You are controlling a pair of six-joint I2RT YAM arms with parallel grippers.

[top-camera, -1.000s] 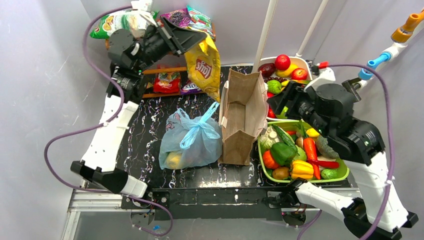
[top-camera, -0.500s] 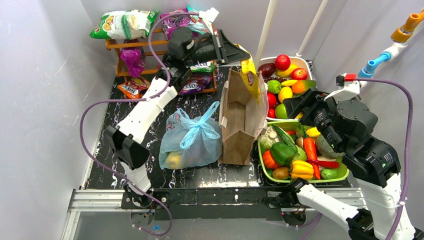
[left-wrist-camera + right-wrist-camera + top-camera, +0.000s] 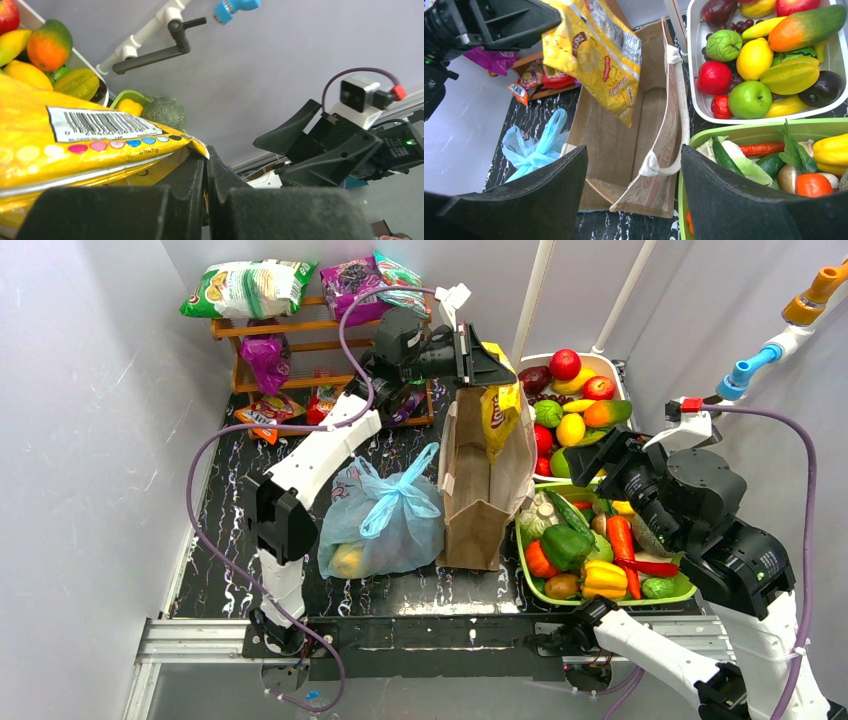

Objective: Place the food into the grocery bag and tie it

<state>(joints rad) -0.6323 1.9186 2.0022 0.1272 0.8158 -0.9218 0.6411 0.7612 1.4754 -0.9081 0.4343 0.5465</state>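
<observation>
Left gripper (image 3: 497, 368): I have it clamped on the top seam of a yellow chip bag (image 3: 500, 412). In my left wrist view the 2 fingers (image 3: 190, 185) press together with the foil edge between them.
Chip bag: it hangs from that grip above the open mouth of the brown paper bag (image 3: 487, 480). I cannot tell whether its lower end is inside the mouth.
Right gripper (image 3: 631, 155): the fingers stand wide apart and hold nothing. It hovers above the far edge of the green tray (image 3: 744, 131) and faces the paper bag.
Grocery bag (image 3: 380, 515): it sits on the black tabletop (image 3: 400, 590), just left of the paper bag and touching it. I see the handles knotted on top, and 1 yellow piece (image 3: 347, 560) shows through the plastic at the near left corner.
Food (image 3: 565, 545): the loose pieces lie in 2 trays right of the paper bag. Vegetables are in the green tray, and fruit is in the white tray (image 3: 691, 55) behind it.
Wooden rack (image 3: 280, 330): it stands at the far left corner and carries snack packets.
</observation>
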